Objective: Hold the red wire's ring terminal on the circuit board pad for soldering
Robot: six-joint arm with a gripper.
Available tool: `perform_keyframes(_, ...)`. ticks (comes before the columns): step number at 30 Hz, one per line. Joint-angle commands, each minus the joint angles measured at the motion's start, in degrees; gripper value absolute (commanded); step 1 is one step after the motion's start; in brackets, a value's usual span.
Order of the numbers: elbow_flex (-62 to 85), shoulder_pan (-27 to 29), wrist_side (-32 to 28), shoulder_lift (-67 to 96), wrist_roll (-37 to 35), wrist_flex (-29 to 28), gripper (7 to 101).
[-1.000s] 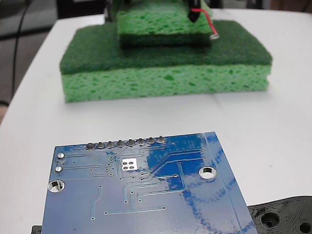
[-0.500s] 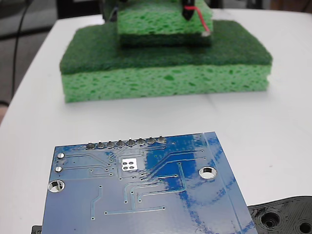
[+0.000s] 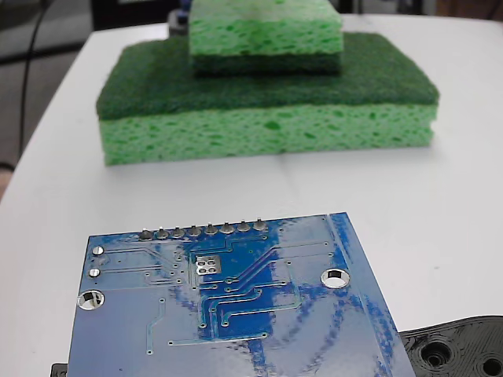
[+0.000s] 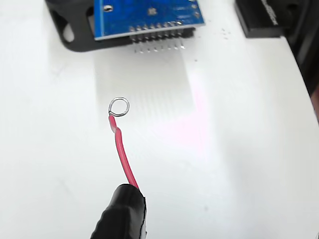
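Fixed view: the circuit board (image 3: 228, 306) is seen in the foreground at 6 o'clock, lying on the white counter (image 3: 440, 196). Its row of solder pins (image 3: 203, 231) runs along the far edge, and the pad (image 3: 207, 265) is located just behind that row, toward the viewer. Two silver-rimmed mounting holes (image 3: 335, 277) are seen at either side. A black plastic part with holes (image 3: 456, 349) is seen at 4 o'clock, beside the board's right corner. At 12 o'clock a large green sponge (image 3: 267, 118) with a dark scouring top is placed, and a smaller sponge (image 3: 266, 35) is stacked upon it. A broad strip of bare counter is left between sponges and board. No wire is seen in this view.

Wrist view: the red wire (image 4: 122, 157) is seen emerging from a black sleeve (image 4: 122, 214) at 6 o'clock and rising toward 12 o'clock. The ring terminal (image 4: 119, 106) is carried at its tip, above bare counter (image 4: 239, 149), well apart from the board (image 4: 144, 17), which is seen at 12 o'clock with its pins (image 4: 159, 37) facing the ring. A dark holder (image 4: 75, 35) is seen beneath the board, and a black block (image 4: 261, 20) at 1 o'clock. Nothing is seen between ring and board. The tool's fingers are not shown; whether it is clenched cannot be told.
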Motion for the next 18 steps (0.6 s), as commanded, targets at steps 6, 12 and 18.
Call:
perform_keyframes(6,-11.8,2.5,-2.2,-11.3,-0.5,-3.2,100.3)
perform_keyframes(12,-19.6,2.8,-3.0,-25.9,-0.6,-4.8,100.3)
perform_keyframes(18,-28.5,0.8,-3.1,-39.1,0.3,-5.4,100.3)
